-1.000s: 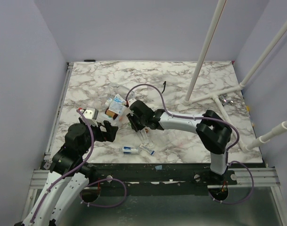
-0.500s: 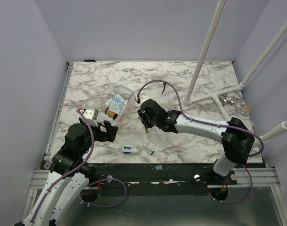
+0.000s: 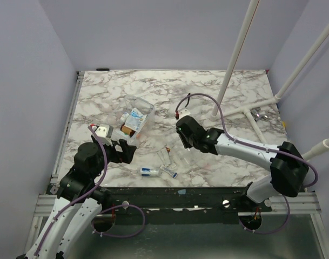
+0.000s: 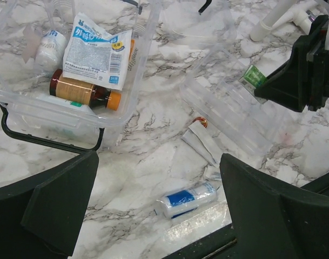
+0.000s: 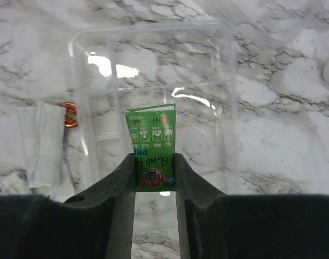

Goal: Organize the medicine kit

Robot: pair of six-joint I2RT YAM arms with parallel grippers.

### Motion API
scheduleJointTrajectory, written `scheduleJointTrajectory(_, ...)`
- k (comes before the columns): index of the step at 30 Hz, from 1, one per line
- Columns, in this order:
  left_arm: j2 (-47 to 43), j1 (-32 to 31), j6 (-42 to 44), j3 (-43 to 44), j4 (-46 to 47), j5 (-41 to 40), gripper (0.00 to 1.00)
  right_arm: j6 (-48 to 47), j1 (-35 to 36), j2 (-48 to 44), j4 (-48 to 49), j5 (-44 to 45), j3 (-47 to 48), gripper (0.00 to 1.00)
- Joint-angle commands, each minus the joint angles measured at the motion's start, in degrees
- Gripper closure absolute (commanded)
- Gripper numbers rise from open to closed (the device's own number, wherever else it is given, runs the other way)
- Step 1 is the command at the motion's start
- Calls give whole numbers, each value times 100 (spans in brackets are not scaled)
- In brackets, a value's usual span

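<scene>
While right end effector (image 5: 155,162) pinches a flat glossy green carton (image 5: 151,129), left end effector (image 4: 159,159) spread wide

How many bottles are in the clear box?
2: a brown bottle against the packet, a white bottle in the corner beside it; more may be hidden.
</scene>
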Motion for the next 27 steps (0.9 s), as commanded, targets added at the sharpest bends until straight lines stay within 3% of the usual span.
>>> scheduleJointTrajectory(1,-140,-67,32,-57,84,140,2,216,-456,-156,-397,241,-170,69)
scheduleJointTrajectory(6,-205,-122,32,-80,89,114,2,180,-813,-177,-363,72,-295,69)
scheduleJointTrajectory(27,-396,-453,41,-114,91,78,2,-68,-1147,695,-230,-366,-83,69)
